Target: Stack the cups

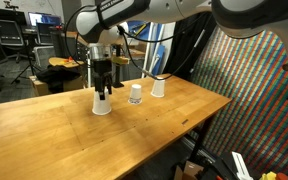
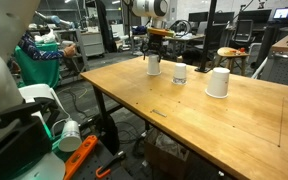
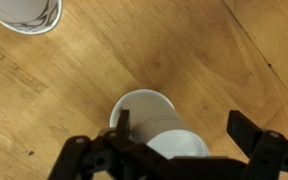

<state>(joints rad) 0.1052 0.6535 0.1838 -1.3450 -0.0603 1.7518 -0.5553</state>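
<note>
**A:** How is the tool (image 1: 102, 88) set?

**B:** It is spread fully wide and nothing is held. It is hung directly over the end white cup (image 1: 101, 104), probably so that this cup can be straddled and lifted.

**A:** And the other cups?

**B:** The other two white cups (image 1: 158, 87) are stood rim-down in a row near the counter's (image 1: 134, 135) far edge. They are kept apart and not yet stacked.

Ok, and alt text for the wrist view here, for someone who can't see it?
Seen from above, the open gripper straddles a white cup on a wooden table, one finger on each side. A second cup is cut off at the picture's top left corner.
</note>
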